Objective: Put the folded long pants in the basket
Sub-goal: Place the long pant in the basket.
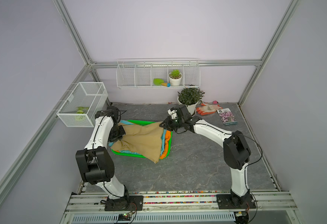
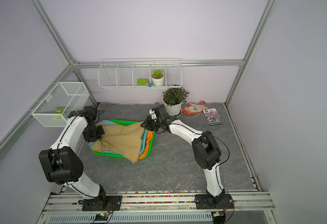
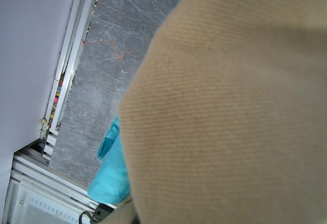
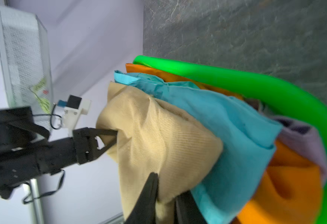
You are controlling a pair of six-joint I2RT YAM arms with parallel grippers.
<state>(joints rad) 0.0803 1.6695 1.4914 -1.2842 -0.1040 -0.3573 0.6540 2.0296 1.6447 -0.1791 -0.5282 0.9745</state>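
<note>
The green basket (image 1: 137, 122) (image 2: 124, 122) (image 4: 236, 81) lies left of centre on the table. In it are stacked folded pants: lilac (image 4: 304, 139), orange (image 1: 167, 143) (image 4: 284, 184) and teal (image 1: 164, 134) (image 3: 110, 174) (image 4: 226, 126). On top are the tan pants (image 1: 141, 139) (image 2: 122, 137) (image 3: 226, 116) (image 4: 155, 135), rumpled, one corner hanging over the near rim. My left gripper (image 1: 120, 138) (image 4: 116, 135) is shut on their left edge. My right gripper (image 1: 161, 124) (image 2: 143, 124) (image 4: 168, 186) is shut on their far right corner. In the left wrist view, cloth hides the fingers.
A potted plant (image 1: 189, 99) stands just behind the right wrist, with orange-and-white gloves (image 1: 208, 109) and a flower booklet (image 1: 226, 116) to its right. A white mesh box (image 1: 83, 103) hangs on the left wall. A wire rack (image 1: 157, 74) is on the back wall.
</note>
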